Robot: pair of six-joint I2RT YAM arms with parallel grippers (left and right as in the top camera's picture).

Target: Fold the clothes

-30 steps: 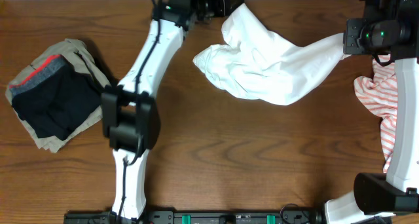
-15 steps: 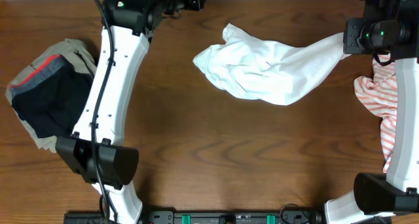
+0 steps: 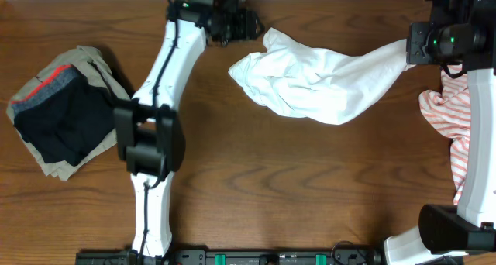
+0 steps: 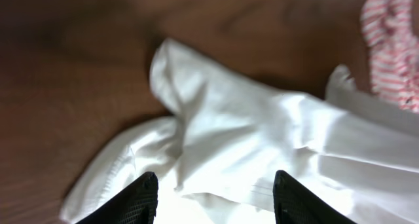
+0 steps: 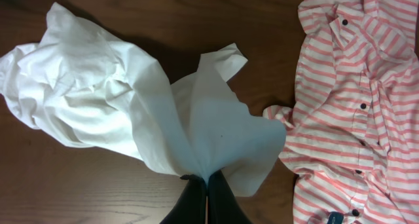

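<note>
**Right claw [image 5: 207, 185] pinches the white garment [image 3: 310, 83]; left claw [image 4: 214, 179] gapes above it**

One edge of the cloth is clamped tight in the right fingers and hangs from them in a smooth fan. The rest lies crumpled on the wooden table [image 3: 271, 180], far side, middle. Over the opposite bunched end, the left jaws stand apart and empty. To spread it well, take a single hem layer there, not a wad, then draw outward evenly. The cotton looks thin, limp and creased. The striped shirt [image 5: 353, 86] lies just beside it, so keep clear of that.
</note>
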